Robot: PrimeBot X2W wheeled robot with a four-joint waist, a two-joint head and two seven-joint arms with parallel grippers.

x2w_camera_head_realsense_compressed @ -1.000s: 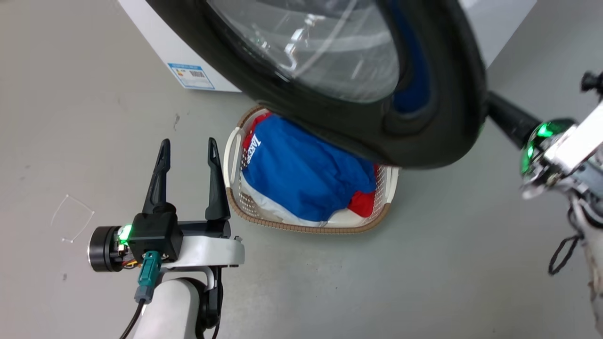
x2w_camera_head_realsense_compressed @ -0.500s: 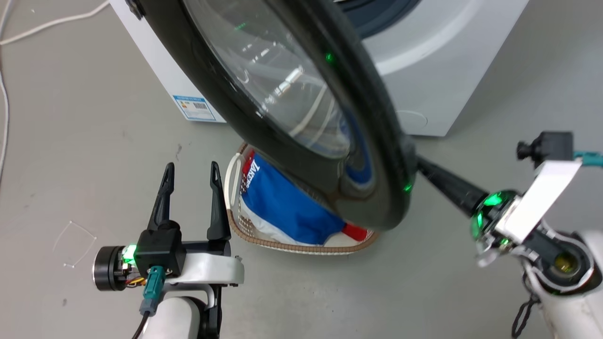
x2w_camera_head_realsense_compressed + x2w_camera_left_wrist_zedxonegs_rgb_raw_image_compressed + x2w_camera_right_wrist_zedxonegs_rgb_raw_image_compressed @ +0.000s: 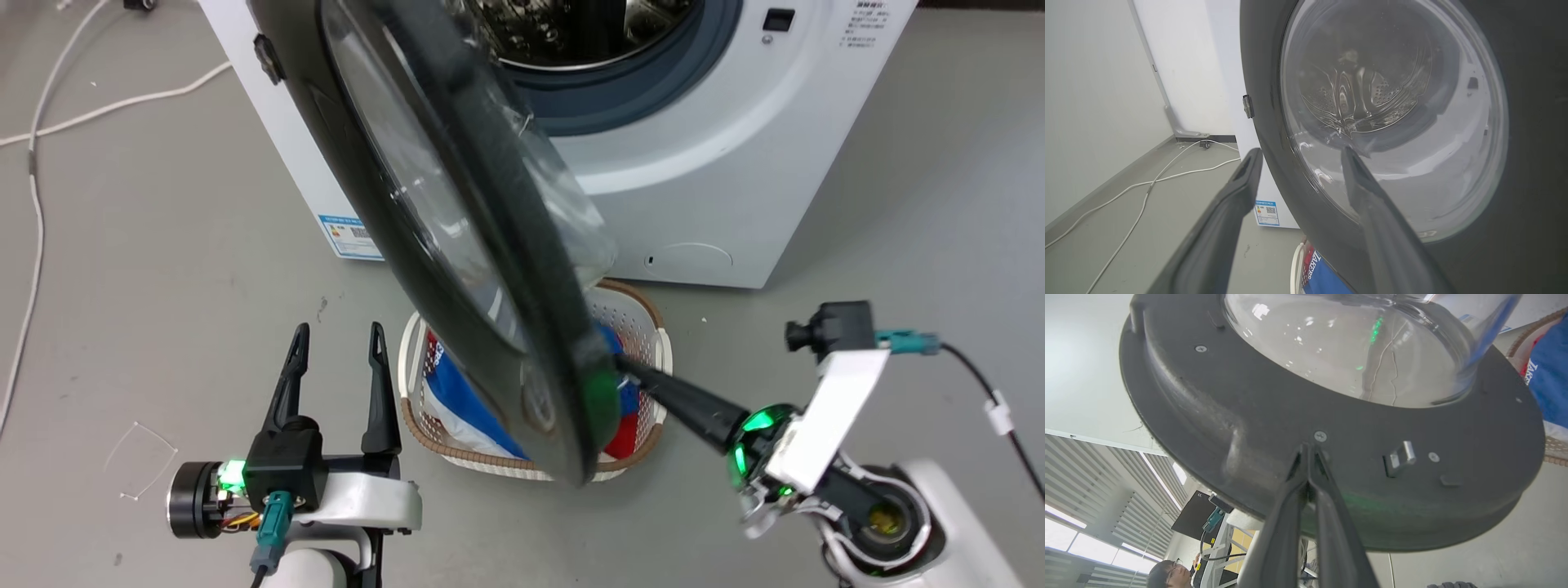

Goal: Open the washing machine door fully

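Right claw [image 3: 1309, 454] pinched together, tips touching the inner rim of the washing machine door [image 3: 1216, 416]; left claw [image 3: 340, 328] spread apart, empty.

The right gripper [image 3: 1308, 451] has both fingers pressed together, tips against the inner face of the door [image 3: 1249, 416], just below a screw [image 3: 1320, 436]. A metal latch [image 3: 1399, 458] sits to the right of the tips. The glass bowl [image 3: 1347, 343] bulges above. Blue cloth [image 3: 1549, 388] lies in a basket [image 3: 1527, 335] at the right edge. A person [image 3: 1167, 575] is at lower left.
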